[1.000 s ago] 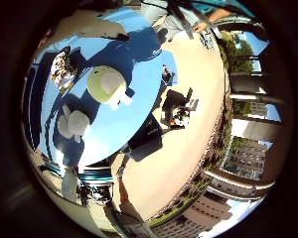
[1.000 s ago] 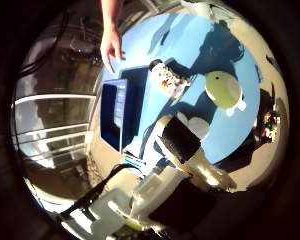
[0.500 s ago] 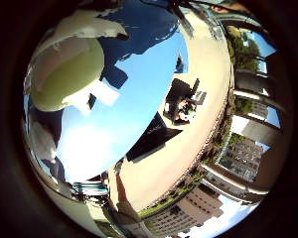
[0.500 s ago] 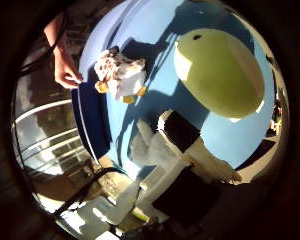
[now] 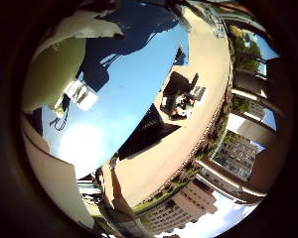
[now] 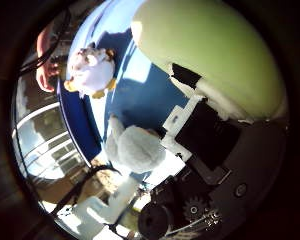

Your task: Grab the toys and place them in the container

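Observation:
A large yellow-green plush toy [image 6: 215, 50] fills much of the right thumb side palm view, close under my palm. It lies on the blue table [image 5: 139, 84]. In the right little finger side palm view its side [image 5: 45, 74] and white tag [image 5: 81, 94] show. My hand [image 6: 205, 135] is right over it. One white and black finger reaches out to its edge, not curled round it. A white fluffy toy [image 6: 140, 150] lies beside that finger. A spotted white toy with orange feet [image 6: 90, 68] lies by the dark blue container [image 6: 78, 125].
A person's hand [image 6: 45, 60] is near the spotted toy at the table's edge. Past the table are sunlit paving [image 5: 174, 149], dark objects on the ground [image 5: 179, 99] and buildings [image 5: 238, 149]. Railings [image 6: 45, 150] stand beyond the container.
The hand has come down closer to the yellow-green toy, which now fills more of both views. The spotted toy and the person's hand stay by the container.

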Controlling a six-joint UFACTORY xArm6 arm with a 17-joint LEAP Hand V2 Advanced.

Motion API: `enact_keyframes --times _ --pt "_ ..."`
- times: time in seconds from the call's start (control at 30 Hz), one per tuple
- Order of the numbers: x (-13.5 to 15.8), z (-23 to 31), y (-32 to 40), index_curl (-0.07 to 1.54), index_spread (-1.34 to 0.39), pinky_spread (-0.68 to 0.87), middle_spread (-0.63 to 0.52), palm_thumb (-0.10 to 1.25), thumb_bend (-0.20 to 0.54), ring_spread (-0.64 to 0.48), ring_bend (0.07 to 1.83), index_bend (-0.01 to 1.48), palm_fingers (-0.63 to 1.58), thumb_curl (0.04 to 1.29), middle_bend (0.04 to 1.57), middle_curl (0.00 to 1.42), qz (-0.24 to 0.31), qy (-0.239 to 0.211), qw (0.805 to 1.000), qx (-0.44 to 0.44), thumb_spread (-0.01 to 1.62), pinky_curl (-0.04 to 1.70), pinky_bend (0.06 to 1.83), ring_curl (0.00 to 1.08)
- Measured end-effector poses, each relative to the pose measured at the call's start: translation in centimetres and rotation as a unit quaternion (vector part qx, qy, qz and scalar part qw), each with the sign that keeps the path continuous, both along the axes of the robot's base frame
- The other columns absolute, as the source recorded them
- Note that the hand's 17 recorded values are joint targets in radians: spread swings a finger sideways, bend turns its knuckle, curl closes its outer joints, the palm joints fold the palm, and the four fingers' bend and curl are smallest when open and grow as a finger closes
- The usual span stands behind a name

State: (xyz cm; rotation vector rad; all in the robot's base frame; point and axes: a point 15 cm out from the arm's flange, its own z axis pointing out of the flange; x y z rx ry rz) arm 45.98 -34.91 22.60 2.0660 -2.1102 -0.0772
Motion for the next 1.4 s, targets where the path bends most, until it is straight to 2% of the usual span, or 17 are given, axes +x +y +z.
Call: enact_keyframes --times 0.1,0.2,0.37,0.5,0.63,0.73,0.83,0.93,1.13,1.27,1.33,1.4 --pt "0.0 2.8 1.6 0.31 -0.50 0.28 -0.22 0.99 0.046 -0.03 1.27 0.39 1.15 0.51 0.97 0.79 0.003 -0.026 0.999 0.026 1.06 0.08 1.52 0.68" --pt "-1.4 5.0 3.4 0.37 -0.58 0.23 -0.23 1.00 0.028 -0.06 1.30 0.50 1.09 0.56 1.05 0.86 0.011 -0.018 0.999 0.050 1.06 0.13 1.65 0.71" --pt "-3.2 12.7 9.1 0.47 -0.67 0.17 -0.23 1.01 -0.004 -0.09 1.36 0.63 1.01 0.61 1.11 0.94 0.043 -0.042 0.995 0.081 1.06 0.18 1.76 0.76" --pt "-4.6 18.5 17.9 0.56 -0.73 0.14 -0.23 1.00 -0.015 -0.11 1.41 0.69 0.94 0.66 1.17 0.99 0.109 -0.048 0.986 0.112 1.05 0.23 1.80 0.79" --pt "-5.1 23.1 27.9 0.61 -0.76 0.13 -0.23 0.99 -0.017 -0.11 1.42 0.71 0.91 0.67 1.19 1.01 0.201 -0.073 0.969 0.124 1.05 0.26 1.81 0.81" --pt "-6.0 25.0 35.8 0.70 -0.80 0.11 -0.23 0.97 -0.018 -0.12 1.45 0.73 0.87 0.70 1.22 1.04 0.239 -0.079 0.959 0.132 1.05 0.30 1.82 0.82" --pt "-7.3 24.6 42.5 0.79 -0.82 0.10 -0.23 0.95 -0.018 -0.12 1.48 0.74 0.84 0.72 1.24 1.06 0.274 -0.061 0.949 0.142 1.05 0.35 1.82 0.83" --pt "-8.0 21.4 48.1 0.87 -0.84 0.10 -0.23 0.94 -0.017 -0.13 1.50 0.73 0.81 0.74 1.26 1.07 0.276 -0.028 0.949 0.148 1.05 0.40 1.82 0.84" --pt "-5.8 11.7 52.1 0.99 -0.87 0.09 -0.22 0.91 -0.024 -0.13 1.53 0.71 0.78 0.76 1.29 1.08 0.235 0.009 0.961 0.142 1.06 0.47 1.81 0.85" --pt "-4.6 7.9 52.3 1.08 -0.87 0.11 -0.21 0.77 -0.049 -0.09 1.52 0.70 0.72 0.70 1.26 1.06 0.219 0.013 0.965 0.141 1.14 0.49 1.74 0.82" --pt "-4.6 7.5 52.0 1.06 -0.83 0.15 -0.18 0.68 -0.058 -0.04 1.40 0.67 0.61 0.63 1.11 0.98 0.217 0.017 0.966 0.141 1.19 0.50 1.70 0.76" --pt "-4.5 7.5 51.2 1.03 -0.74 0.19 -0.17 0.63 -0.064 -0.01 1.31 0.52 0.16 0.59 0.92 0.92 0.212 0.020 0.967 0.141 1.20 0.51 1.70 0.76"
